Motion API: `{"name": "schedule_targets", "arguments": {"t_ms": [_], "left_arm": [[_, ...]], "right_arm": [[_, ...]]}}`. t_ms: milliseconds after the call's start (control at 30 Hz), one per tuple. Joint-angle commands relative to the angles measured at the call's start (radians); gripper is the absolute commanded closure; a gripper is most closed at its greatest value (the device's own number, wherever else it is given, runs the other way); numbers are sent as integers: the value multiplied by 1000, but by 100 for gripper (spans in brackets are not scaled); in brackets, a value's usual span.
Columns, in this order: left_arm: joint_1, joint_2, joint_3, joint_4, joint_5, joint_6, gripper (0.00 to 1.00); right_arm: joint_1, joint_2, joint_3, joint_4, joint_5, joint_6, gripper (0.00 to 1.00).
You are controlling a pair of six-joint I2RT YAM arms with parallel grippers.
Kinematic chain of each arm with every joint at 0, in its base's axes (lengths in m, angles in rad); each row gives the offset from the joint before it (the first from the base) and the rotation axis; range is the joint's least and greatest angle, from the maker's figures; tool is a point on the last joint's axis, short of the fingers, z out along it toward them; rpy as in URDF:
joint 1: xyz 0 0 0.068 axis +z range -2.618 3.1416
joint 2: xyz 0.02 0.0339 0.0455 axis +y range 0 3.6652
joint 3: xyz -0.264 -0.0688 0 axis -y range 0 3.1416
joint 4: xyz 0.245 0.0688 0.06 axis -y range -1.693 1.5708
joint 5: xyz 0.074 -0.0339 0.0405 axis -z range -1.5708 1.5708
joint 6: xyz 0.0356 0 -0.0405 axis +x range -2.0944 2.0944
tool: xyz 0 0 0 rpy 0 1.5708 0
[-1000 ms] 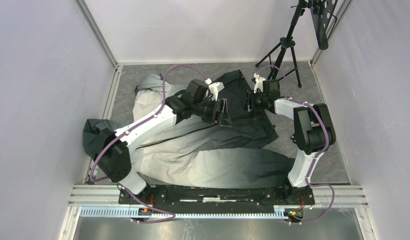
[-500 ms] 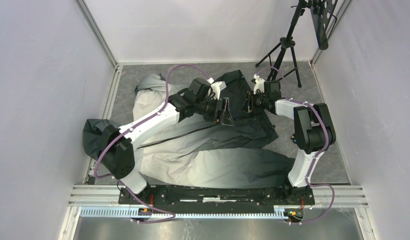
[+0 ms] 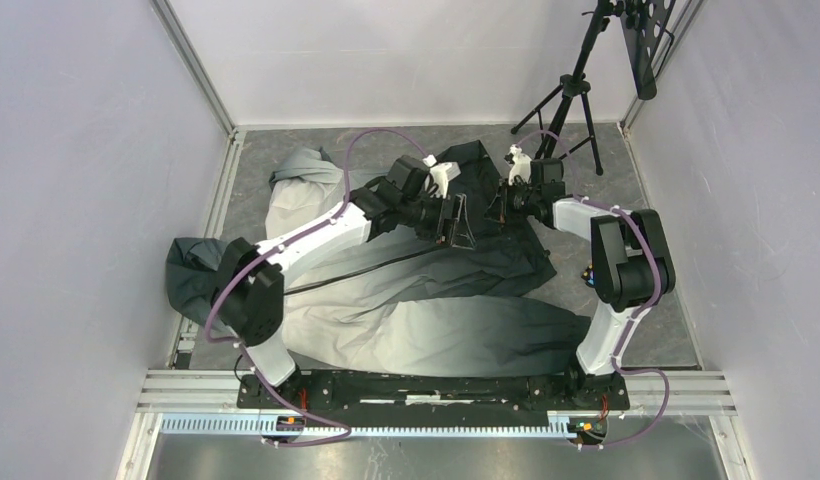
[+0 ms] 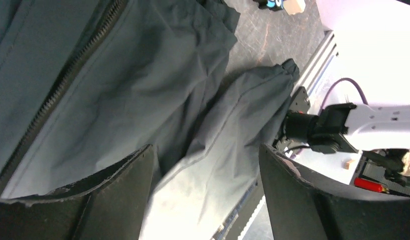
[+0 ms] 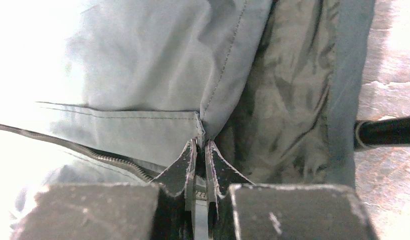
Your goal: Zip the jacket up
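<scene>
The jacket [image 3: 426, 310] lies spread on the table, pale grey near me and shading to black at the far end. Its zipper [image 3: 366, 268] runs closed across the front. My right gripper [image 3: 497, 210] is down at the dark far end. In the right wrist view it [image 5: 200, 145] is shut on the jacket's [image 5: 143, 75] edge corner, right where the zipper [image 5: 108, 159] ends. My left gripper [image 3: 462, 224] hovers just left of it, open. Between its wide jaws [image 4: 205, 150] only jacket fabric [image 4: 118, 90] and a sleeve show below, with the zipper [image 4: 53, 100] off to the left.
A black tripod [image 3: 571, 90] stands at the far right corner beside a dark stand [image 3: 646, 40]. White walls close in both sides. An aluminium rail [image 3: 436, 390] runs along the near edge, and a dark sleeve cuff [image 3: 186, 270] hangs at the left rail.
My right gripper has closed onto the jacket's edge corner. My left arm has reached farther right and away from me, bringing its open gripper closer to the right one.
</scene>
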Motion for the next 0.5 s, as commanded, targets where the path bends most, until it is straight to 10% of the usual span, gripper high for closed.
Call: {"name": "schedule_targets", "arguments": {"t_ms": [0,467], "left_arm": [[8,76,74,140,-20,111,17],[94,286,189,346,189,561,18]], "right_arm": [[-2,-43,50,-14,-143,55,100],[-62,-75,-38,220,-408,343,100]]}}
